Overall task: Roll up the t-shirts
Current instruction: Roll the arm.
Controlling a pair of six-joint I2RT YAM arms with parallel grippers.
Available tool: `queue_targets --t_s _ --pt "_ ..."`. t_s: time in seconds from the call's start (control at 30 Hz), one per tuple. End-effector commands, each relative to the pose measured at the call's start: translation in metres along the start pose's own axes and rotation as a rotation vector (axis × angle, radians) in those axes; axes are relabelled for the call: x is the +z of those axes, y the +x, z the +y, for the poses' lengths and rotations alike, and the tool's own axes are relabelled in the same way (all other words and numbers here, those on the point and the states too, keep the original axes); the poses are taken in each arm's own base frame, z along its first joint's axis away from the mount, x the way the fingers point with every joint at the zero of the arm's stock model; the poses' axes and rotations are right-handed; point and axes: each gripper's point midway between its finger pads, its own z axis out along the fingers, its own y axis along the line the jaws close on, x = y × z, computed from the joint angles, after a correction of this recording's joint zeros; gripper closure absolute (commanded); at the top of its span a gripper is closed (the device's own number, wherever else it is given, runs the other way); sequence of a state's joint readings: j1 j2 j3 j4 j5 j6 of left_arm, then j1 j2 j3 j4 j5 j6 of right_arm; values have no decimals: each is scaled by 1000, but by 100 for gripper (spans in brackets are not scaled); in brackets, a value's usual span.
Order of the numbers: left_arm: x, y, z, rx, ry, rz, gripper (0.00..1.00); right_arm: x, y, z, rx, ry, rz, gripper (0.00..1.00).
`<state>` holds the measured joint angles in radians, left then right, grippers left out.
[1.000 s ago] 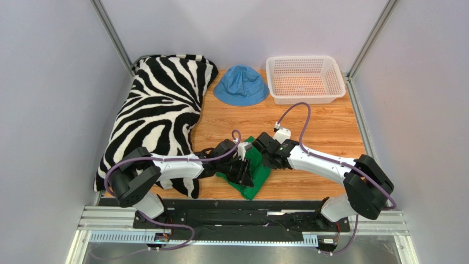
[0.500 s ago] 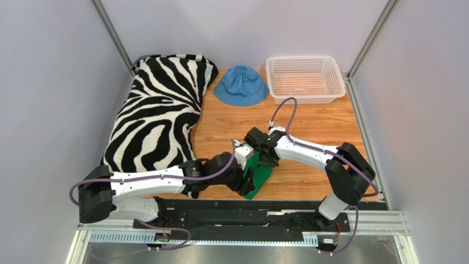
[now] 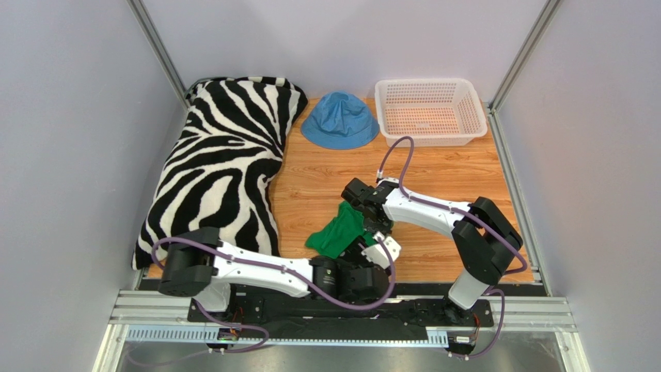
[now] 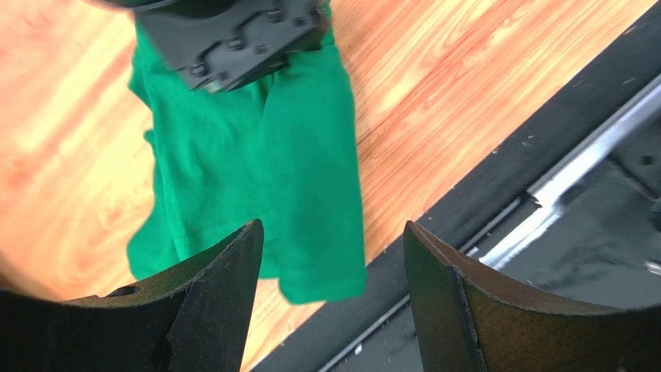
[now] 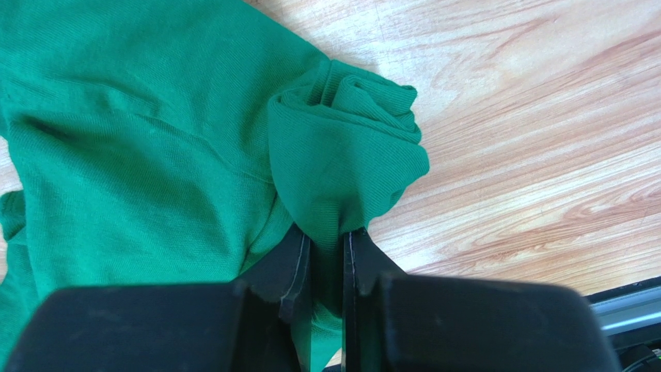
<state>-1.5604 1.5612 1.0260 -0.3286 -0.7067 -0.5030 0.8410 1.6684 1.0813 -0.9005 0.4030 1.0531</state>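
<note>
The bright green t-shirt lies crumpled on the wooden table near the front edge. It also shows in the left wrist view and the right wrist view. My right gripper is shut on a bunched fold at the shirt's right side, and in the right wrist view the cloth is pinched between its fingers. My left gripper is raised at the table's front edge, just near of the shirt. In the left wrist view it is open and empty, apart from the cloth.
A black-and-white zebra pillow fills the left side. A blue bucket hat and a white mesh basket stand at the back. The black front rail runs right beside the left gripper.
My left arm has let go of the shirt and risen and turned near the front edge, jaws open. The right gripper keeps its hold, and the shirt now lies looser and farther left.
</note>
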Motion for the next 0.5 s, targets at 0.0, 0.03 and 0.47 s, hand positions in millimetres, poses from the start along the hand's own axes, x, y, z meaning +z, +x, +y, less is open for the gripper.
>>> queue_targets --t_s 0.0,0.03,0.47 --pt "5 -9 2 154 -143 -30 26 4 13 2 -13 6 67 100" --pt "7 -7 2 170 -159 -22 26 4 13 2 -14 8 69 100" --pt "39 25 -12 277 -217 92 26 8 17 2 -15 12 84 100"
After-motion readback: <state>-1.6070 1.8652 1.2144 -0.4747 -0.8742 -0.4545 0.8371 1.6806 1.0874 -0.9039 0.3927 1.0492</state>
